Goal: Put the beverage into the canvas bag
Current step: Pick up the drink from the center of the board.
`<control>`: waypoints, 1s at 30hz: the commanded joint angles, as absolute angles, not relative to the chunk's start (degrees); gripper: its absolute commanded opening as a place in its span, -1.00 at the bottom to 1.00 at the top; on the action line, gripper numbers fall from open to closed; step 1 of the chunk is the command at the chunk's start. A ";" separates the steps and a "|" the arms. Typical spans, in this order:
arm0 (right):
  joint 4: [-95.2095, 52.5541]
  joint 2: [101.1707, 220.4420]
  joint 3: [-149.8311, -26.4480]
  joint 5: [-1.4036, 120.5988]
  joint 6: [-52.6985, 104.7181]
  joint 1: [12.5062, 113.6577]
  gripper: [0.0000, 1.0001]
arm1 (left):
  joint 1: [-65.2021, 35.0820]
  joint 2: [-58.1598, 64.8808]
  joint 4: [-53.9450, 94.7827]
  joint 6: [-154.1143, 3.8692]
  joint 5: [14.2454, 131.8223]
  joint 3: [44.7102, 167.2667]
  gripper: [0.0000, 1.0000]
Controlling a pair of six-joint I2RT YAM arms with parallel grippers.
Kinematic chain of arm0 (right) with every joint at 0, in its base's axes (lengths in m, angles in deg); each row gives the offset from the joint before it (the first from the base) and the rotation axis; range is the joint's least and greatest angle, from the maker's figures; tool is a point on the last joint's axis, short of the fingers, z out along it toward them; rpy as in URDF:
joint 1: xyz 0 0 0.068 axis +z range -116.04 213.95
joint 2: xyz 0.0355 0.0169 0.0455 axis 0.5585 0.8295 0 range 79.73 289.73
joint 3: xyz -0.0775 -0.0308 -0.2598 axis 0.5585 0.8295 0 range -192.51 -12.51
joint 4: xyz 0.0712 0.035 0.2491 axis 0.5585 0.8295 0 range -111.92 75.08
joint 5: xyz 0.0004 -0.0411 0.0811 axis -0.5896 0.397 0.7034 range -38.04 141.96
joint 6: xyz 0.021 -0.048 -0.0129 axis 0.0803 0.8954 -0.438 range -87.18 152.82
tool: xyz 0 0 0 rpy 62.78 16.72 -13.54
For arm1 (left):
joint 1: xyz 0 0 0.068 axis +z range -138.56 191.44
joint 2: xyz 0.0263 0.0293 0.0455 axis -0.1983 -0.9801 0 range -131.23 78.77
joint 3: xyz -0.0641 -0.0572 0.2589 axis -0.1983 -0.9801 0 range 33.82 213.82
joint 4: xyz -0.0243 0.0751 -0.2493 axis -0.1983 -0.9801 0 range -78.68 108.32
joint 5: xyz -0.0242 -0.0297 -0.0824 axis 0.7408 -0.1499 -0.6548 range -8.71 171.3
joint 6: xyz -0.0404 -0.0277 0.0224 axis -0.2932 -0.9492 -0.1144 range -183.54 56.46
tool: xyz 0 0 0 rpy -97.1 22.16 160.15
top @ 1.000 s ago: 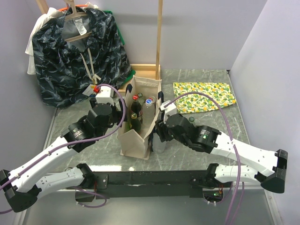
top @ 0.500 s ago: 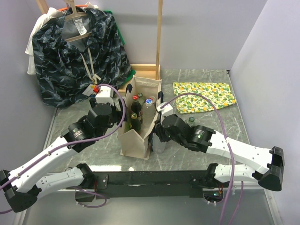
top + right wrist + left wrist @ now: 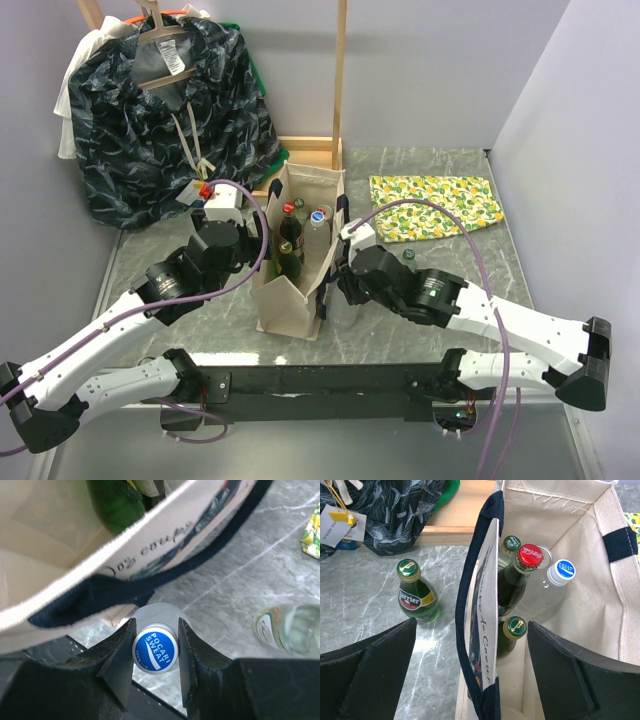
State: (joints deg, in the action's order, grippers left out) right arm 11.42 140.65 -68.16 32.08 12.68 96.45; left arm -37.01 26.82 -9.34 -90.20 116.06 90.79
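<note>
The beverage, a clear bottle with a blue Pocari Sweat cap (image 3: 155, 649), stands on the table just outside the right wall of the canvas bag (image 3: 60, 570). My right gripper (image 3: 155, 647) is shut on its cap, with a finger pressed against each side. In the top view the right gripper (image 3: 340, 285) sits low beside the beige canvas bag (image 3: 290, 300). My left gripper (image 3: 471, 625) is open and straddles the bag's left wall (image 3: 490, 580), one finger outside and one inside. Several bottles stand in the bag, among them a red-capped cola (image 3: 530, 556).
A green Perrier bottle (image 3: 415, 595) stands on the marble table left of the bag. A clear glass bottle (image 3: 287, 630) stands to the right of the held one. A lemon-print cloth (image 3: 432, 205) lies at the back right. A dark patterned garment (image 3: 165, 120) hangs at the back left.
The right gripper's fingers have closed in on the blue-capped bottle, and the right arm has shifted slightly beside the bag. The left arm has not moved.
</note>
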 commanded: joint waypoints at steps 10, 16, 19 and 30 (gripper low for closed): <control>8.84 132.55 -71.83 26.30 13.40 96.71 -1.00 | -36.81 26.56 -8.49 -89.73 114.43 91.21 0.93; 9.28 131.23 -73.76 23.57 13.93 96.71 -1.00 | -36.90 27.00 -9.54 -90.44 114.61 91.04 0.93; 9.45 130.62 -74.99 22.34 14.37 96.71 -1.00 | -36.90 27.78 -10.34 -90.96 114.43 90.60 0.93; 9.81 130.44 -81.40 20.14 17.00 96.71 -1.00 | -36.90 29.37 -11.39 -92.90 111.88 88.40 0.95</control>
